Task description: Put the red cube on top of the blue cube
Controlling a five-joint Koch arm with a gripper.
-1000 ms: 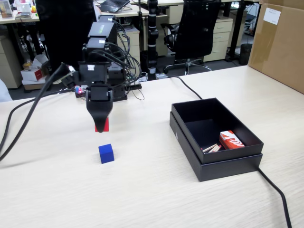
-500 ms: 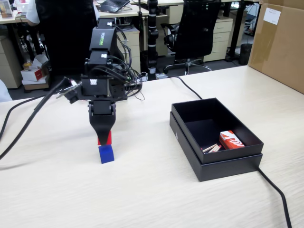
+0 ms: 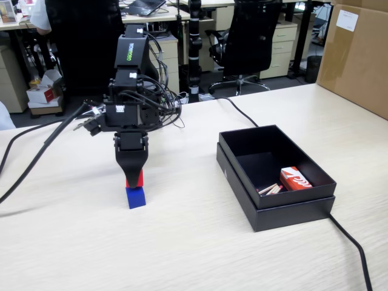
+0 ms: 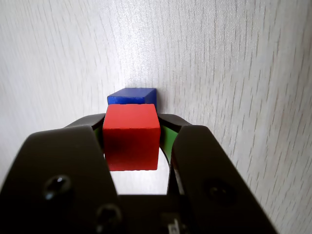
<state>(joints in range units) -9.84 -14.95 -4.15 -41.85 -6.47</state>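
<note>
1. Holding: red cube [image 4: 131,142], clamped between my fingers [image 4: 134,141], one pad on each side face; in the fixed view only a sliver of red [image 3: 135,180] shows at my tips [image 3: 134,179].
2. Blue cube [image 3: 136,197]: standing on the surface [image 3: 200,242], directly beneath my load. The wrist view shows its top [image 4: 132,96] just past the red one's far edge.
3. Step in hand, as I judge it: placing. Red sits right above blue; whether the two touch I cannot tell.
4. Next move calls for: squaring red over blue, since the wrist view suggests a slight offset, then easing down until it seats, and only then parting the fingers slowly so nothing tips.
5. Surface: pale wood-grain desk. Also on it: open black box [image 3: 242,176] well to the right in the fixed view, with a red-and-white carton [image 3: 295,179] inside; black cables [image 3: 36,154].
6. Room: office, with desks, black chair [image 3: 254,42] and cardboard panel [image 3: 354,54] behind.
</note>
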